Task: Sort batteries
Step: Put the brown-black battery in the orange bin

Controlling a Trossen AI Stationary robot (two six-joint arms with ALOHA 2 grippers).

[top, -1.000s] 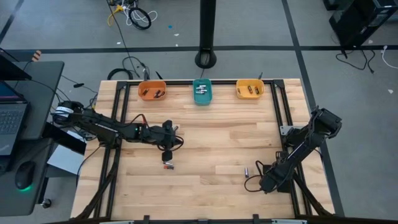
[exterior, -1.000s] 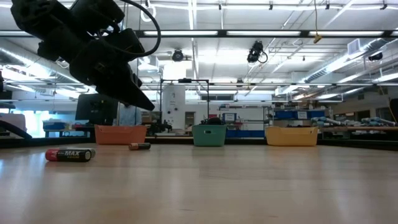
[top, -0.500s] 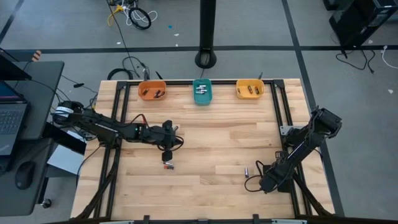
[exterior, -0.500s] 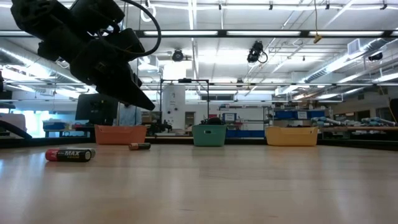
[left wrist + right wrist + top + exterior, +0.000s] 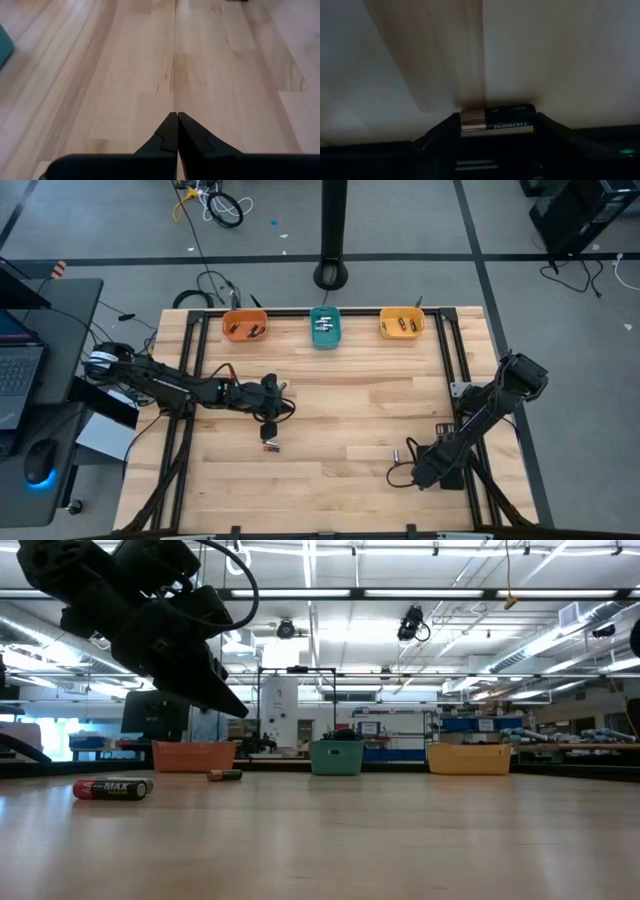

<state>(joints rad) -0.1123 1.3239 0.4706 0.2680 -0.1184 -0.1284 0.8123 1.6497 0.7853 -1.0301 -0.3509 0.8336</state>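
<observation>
Near the table's right front, my right gripper (image 5: 410, 464) points steeply down, open. A black and copper battery (image 5: 497, 123) lies crosswise between its fingers (image 5: 442, 134). My left gripper (image 5: 283, 408) hovers shut (image 5: 177, 116) over the left middle of the table and holds nothing. Just in front of it, a red and black battery (image 5: 270, 446) (image 5: 112, 788) and a smaller one (image 5: 225, 775) lie on their sides on the wood. More batteries lie in the orange bin (image 5: 244, 327), the teal bin (image 5: 325, 327) and the yellow bin (image 5: 402, 325) at the far edge. My right gripper comes from above, slanting, with one finger at each end of the battery (image 5: 470, 123), so the battery lies across the gap. I cannot tell whether the fingers touch its ends.
The three bins (image 5: 336, 757) stand in a row along the far edge. A dark metal frame (image 5: 450, 360) runs along the table's sides under both arms. Bare wood lies between the two arms in the middle.
My right gripper has edged a little toward the table's left edge and turned slightly. Its fingers are closer together than before.
</observation>
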